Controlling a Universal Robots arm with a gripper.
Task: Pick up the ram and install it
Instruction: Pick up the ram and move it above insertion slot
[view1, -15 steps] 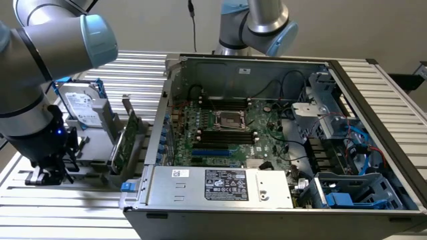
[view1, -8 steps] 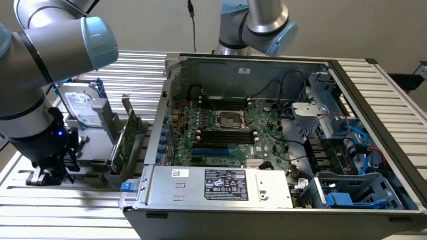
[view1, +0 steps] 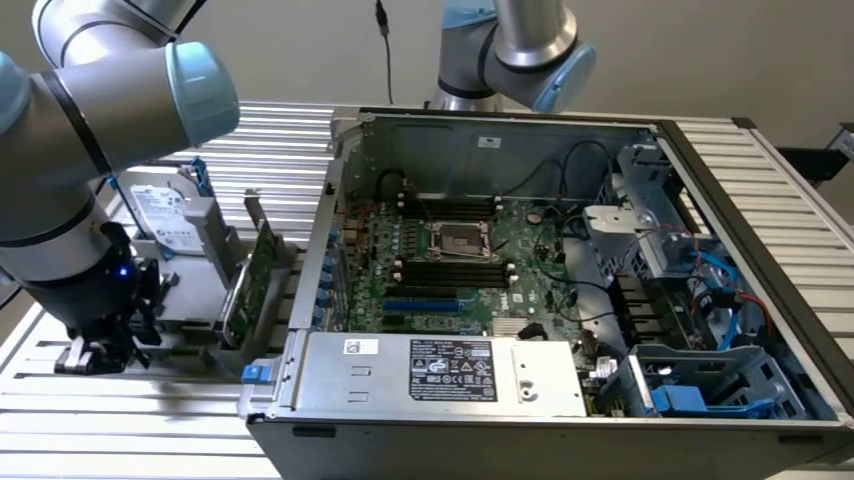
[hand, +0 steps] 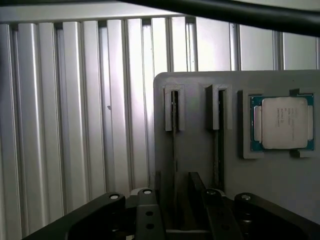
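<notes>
Standing on edge in a slot of the grey holder (hand: 200, 82), the ram (hand: 174, 125) shows as a thin dark line in the slot farther from the CPU (hand: 284, 122). Whether the neighbouring slot (hand: 220, 125) holds a second stick I cannot tell. The pincer (hand: 177, 202) hangs low over the holder with its fingers apart, one on each side of the ram and, as far as I can judge, not touching it, so nothing is gripped. In the exterior view the pincer (view1: 98, 348) sits low over the tabletop (view1: 134, 420) at the exterior view's left, near the hard drive (view1: 167, 215) and expansion card (view1: 254, 285), well apart from the open case (view1: 534, 130) and its memory sockets (view1: 454, 270). The risk I see is an off-centre close: one finger meeting the board first would tilt it and jam it against the slot walls. A grip on so thin an edge could also slip.
</notes>
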